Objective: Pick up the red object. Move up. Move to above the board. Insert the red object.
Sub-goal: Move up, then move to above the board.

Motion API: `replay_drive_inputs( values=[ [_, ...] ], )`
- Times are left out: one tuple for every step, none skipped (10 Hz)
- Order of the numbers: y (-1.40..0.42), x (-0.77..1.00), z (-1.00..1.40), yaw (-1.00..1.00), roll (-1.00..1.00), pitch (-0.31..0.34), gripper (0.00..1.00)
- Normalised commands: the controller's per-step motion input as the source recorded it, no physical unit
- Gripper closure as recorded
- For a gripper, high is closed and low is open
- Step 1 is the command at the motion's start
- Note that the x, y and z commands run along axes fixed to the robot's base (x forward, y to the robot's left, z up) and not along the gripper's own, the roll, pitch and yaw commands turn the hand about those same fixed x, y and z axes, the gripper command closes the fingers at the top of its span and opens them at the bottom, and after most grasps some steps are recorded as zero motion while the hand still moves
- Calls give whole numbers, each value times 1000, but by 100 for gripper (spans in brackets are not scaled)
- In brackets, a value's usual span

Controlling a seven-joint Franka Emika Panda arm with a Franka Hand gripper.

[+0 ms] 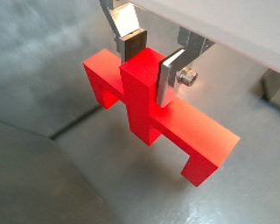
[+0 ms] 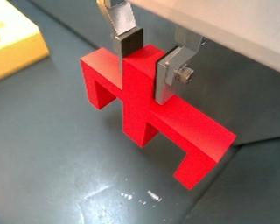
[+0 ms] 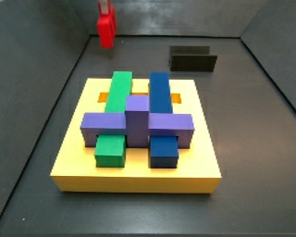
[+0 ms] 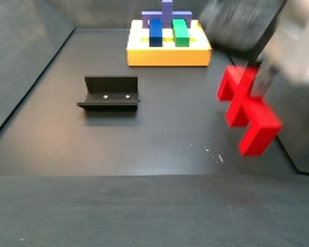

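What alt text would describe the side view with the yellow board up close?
A yellow board fills the foreground, carrying green, blue and purple blocks. Behind it, the gripper holds the red object up off the floor, with the dark fixture off to one side.

Dark floor carried the board far back, fixture nearer left; my gripper hung above it.

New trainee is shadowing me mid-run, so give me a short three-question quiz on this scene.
1. True or false: the two-finger gripper is clamped on the central stub of the bright red bridge-shaped piece.
2. Which lies nearer the dark L-shaped fixture in a side view: A, the red piece; B, nothing, they touch?
3. Fill in: the large flat yellow board carries green, blue and ____ blocks.

Key: 1 true; 2 A; 3 purple.
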Motion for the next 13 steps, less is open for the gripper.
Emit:
replay_drive_inputs(
  values=[
    [13, 11, 291, 14, 93, 81, 100],
    [0, 0, 1400, 0, 0, 0, 100],
    [-1, -40, 1400, -4, -67, 19, 100],
    [-10, -82, 1400, -6, -37, 22, 100],
    [-17, -71, 1400, 0, 14, -13, 100],
    [3, 19, 852, -2, -5, 32, 100],
    [10, 46, 386, -2, -9, 89, 100],
    [10, 64, 213, -1, 4, 84, 100],
    [-1400, 474, 152, 1000, 12, 45, 100],
    [-1400, 470, 143, 1000, 12, 46, 100],
    [-1400, 473, 139, 1000, 21, 53, 100],
    [-1400, 478, 141, 1000, 9, 53, 100],
    [-1400, 497, 141, 1000, 13, 63, 100]
  ],
)
